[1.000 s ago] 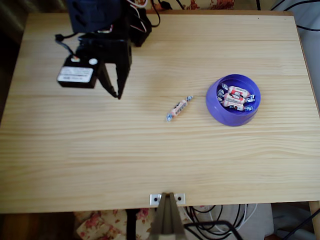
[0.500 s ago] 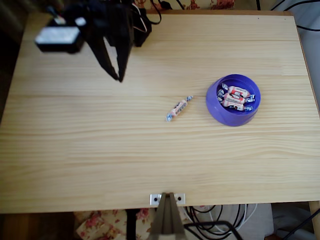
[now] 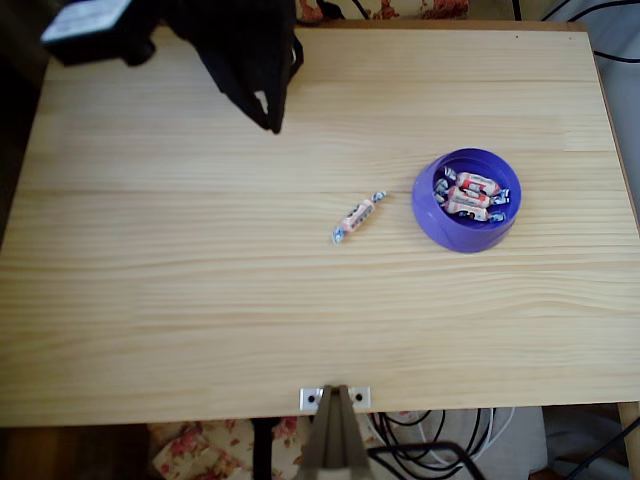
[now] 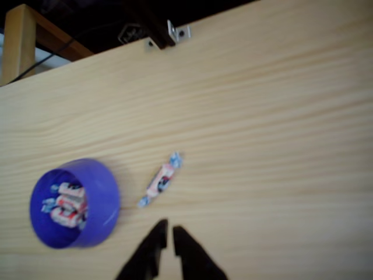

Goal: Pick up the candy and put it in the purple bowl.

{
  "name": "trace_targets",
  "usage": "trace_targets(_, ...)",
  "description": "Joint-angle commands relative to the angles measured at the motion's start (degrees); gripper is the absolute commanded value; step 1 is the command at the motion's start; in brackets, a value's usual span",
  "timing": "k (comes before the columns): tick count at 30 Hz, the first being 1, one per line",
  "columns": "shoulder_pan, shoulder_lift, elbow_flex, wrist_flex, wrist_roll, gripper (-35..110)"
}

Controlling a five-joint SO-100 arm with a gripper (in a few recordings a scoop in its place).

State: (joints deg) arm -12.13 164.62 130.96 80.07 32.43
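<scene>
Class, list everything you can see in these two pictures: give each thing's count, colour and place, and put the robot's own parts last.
Table: one, light wood, under everything.
Candy: one, orange-pink and white with blue-white twisted ends, lying on the table left of the bowl in the overhead view, apart from it.
Purple bowl: one, blue-violet, right of centre, holding several similar wrapped sweets.
Bracket: one, metal, at the table's near edge.
Cables: several, dark, below that edge.
Gripper: one, black, fingertips nearly together, above the table, holding nothing.
</scene>
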Motion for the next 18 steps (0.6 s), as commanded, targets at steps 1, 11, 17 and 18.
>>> trace_targets(1, -2.9, -5.4, -13.1, 4.8, 6.4, -1)
trace_targets(11, -8.9, -24.1, -30.2, 15.9, 28.2, -1)
trace_targets(17, -9.7, -24.9, -27.5, 12.0, 38.7, -1)
trace_targets(18, -10.0, -25.5, -27.2, 11.4, 40.7, -1)
